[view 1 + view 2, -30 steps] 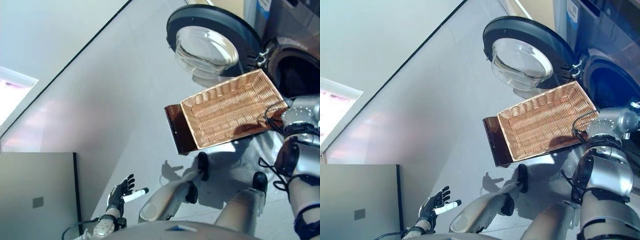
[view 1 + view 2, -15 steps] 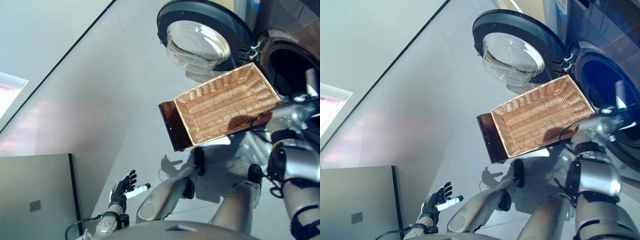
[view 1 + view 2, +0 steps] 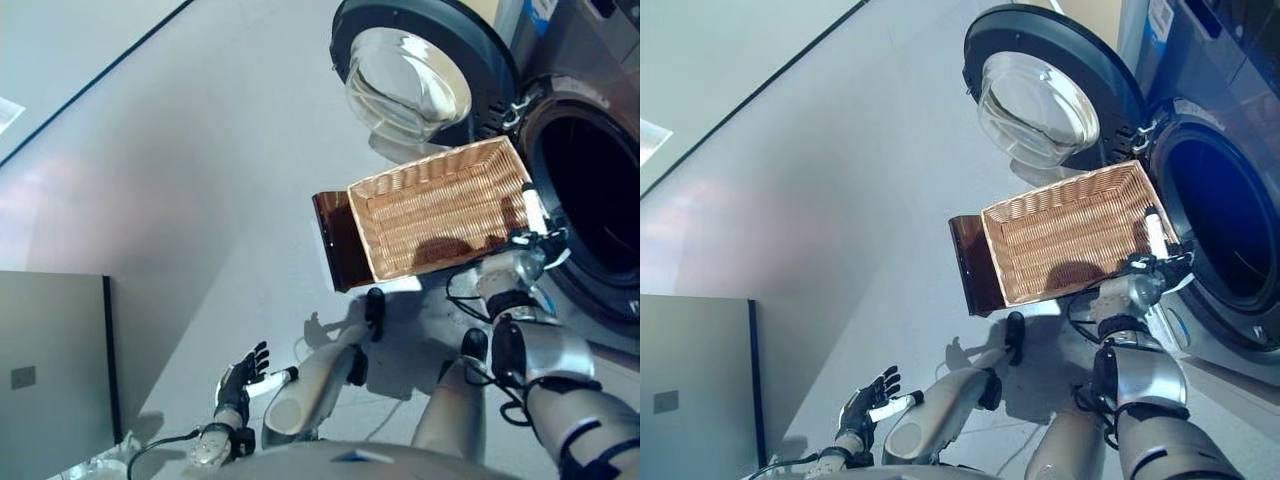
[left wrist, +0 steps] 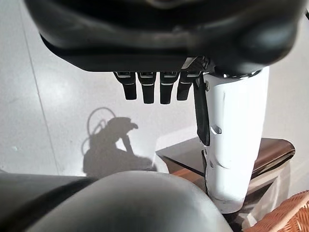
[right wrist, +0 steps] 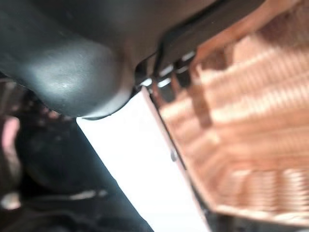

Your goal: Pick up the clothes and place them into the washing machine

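Landmark: wicker basket (image 3: 440, 220), lying on a dark brown stand (image 3: 335, 245) on the grey floor (image 3: 180, 200).
Washing machine (image 3: 1210, 210): just beside the basket's far end; drum mouth open and dark, round glass door (image 3: 405, 85) swung wide.
Clothes: none seen in the basket; a pale patch showed inside the drum in the right wrist view, too blurred to identify.
Right hand (image 3: 1152, 245): at the basket's end nearest the drum, white thumb along its rim; fingers spread.
Left hand (image 3: 240, 378): well apart from the basket, over the floor, fingers spread, holding nothing.
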Tool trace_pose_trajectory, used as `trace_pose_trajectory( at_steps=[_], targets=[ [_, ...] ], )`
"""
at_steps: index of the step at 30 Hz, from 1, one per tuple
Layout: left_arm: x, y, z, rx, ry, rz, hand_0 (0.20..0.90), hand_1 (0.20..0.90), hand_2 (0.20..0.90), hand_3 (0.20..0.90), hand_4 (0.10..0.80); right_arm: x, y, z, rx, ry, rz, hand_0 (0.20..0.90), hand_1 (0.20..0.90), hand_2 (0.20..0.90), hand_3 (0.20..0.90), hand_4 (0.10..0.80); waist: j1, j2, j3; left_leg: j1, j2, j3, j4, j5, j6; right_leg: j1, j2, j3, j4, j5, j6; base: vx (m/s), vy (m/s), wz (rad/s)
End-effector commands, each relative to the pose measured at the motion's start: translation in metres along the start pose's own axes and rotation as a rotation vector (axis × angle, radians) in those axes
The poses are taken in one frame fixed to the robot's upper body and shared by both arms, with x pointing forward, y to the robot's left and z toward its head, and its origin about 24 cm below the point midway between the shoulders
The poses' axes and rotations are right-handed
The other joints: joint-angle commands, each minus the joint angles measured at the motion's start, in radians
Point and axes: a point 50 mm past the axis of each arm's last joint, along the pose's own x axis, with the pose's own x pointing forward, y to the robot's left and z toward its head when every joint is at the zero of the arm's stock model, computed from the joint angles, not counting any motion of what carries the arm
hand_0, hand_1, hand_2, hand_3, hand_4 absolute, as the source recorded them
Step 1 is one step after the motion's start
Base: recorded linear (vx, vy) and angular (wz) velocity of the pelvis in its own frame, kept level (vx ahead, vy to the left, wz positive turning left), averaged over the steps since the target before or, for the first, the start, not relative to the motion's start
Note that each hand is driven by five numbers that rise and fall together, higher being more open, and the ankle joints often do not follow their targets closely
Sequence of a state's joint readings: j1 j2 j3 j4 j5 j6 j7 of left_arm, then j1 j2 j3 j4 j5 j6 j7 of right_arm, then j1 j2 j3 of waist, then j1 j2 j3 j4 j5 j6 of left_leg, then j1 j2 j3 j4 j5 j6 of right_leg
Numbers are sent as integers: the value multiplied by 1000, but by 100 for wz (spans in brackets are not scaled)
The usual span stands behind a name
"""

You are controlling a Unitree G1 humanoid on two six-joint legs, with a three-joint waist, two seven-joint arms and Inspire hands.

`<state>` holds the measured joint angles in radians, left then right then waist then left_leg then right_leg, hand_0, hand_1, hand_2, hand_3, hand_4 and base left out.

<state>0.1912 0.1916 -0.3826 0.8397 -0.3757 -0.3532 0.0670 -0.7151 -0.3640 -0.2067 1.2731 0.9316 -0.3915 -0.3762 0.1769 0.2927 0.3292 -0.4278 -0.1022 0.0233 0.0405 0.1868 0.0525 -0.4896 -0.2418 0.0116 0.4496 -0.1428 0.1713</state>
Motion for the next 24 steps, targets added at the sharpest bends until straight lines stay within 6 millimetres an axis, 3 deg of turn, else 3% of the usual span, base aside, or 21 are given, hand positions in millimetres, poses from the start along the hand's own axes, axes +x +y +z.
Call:
trace_pose_trajectory(
  at_steps=[1, 5, 6, 7, 9, 13, 18, 21, 22, 24],
  targets=[
    [5, 23, 6, 50, -5, 92, 900, 900, 900, 900, 800, 1, -6, 6, -53, -69, 88, 900, 900, 900, 900, 800, 15, -49, -39, -34, 7, 8, 136, -118, -53, 67, 20, -52, -199, 178, -91, 75, -45, 8],
    [6, 31, 0, 47, 37, 136, 900, 900, 900, 900, 800, -10, -38, -32, -147, 26, 94, 900, 900, 900, 900, 800, 4, -117, -54, 0, 20, -1, 129, -115, -55, 117, 30, -69, -229, 189, -90, 56, -48, 10],
    [6, 31, 0, 47, 36, 137, 900, 900, 900, 900, 800, -10, -38, -32, -147, 26, 94, 900, 900, 900, 900, 800, 4, -116, -55, 0, 20, -1, 127, -113, -55, 118, 30, -69, -231, 191, -90, 90, -66, 1],
    [6, 31, -5, 45, 66, 145, 900, 900, 900, 900, 800, -17, -61, -50, -227, 87, 85, 900, 900, 900, 900, 800, 0, -149, -69, 29, 27, -6, 117, -116, -57, 150, 35, -78, -247, 191, -87, 120, -71, 2],
    [3, 36, -11, 33, 95, 178, 900, 900, 900, 900, 800, -30, -89, -72, -292, 150, 81, 900, 900, 900, 900, 800, -16, -186, -86, 63, 35, -8, 104, -118, -59, 187, 42, -88, -270, 193, -85, 155, -90, 7],
    [-1, 47, -23, 32, 173, 226, 900, 900, 900, 900, 800, -52, -150, -97, -446, 277, 31, 900, 900, 900, 900, 800, -45, -245, -140, 132, 50, -12, 76, -122, -62, 254, 58, -105, -304, 189, -84, 138, -90, -3],
    [-14, 61, -44, 37, 280, 270, 900, 900, 900, 900, 800, -81, -223, -111, -709, 449, -24, 900, 900, 900, 900, 800, -75, -284, -228, 228, 67, 3, 39, -136, -67, 340, 76, -115, -357, 190, -80, 121, -79, -8],
    [-22, 65, -53, 32, 321, 279, 900, 900, 900, 900, 800, -97, -252, -113, -839, 529, -23, 900, 900, 900, 900, 800, -87, -297, -275, 277, 77, 17, 29, -148, -67, 377, 86, -102, -377, 191, -78, 80, -66, -17],
    [-23, 65, -54, 32, 322, 279, 900, 900, 900, 900, 800, -97, -252, -113, -840, 529, -24, 900, 900, 900, 900, 800, -86, -297, -275, 280, 78, 17, 28, -148, -67, 380, 86, -101, -378, 192, -78, 66, -62, -21],
    [-30, 66, -64, 69, 380, 259, 900, 900, 900, 900, 800, -113, -277, -116, -1026, 618, 4, 900, 900, 900, 900, 800, -96, -304, -316, 327, 86, 33, 17, -155, -68, 415, 94, -89, -390, 191, -75, 53, -77, -25]
  ],
)
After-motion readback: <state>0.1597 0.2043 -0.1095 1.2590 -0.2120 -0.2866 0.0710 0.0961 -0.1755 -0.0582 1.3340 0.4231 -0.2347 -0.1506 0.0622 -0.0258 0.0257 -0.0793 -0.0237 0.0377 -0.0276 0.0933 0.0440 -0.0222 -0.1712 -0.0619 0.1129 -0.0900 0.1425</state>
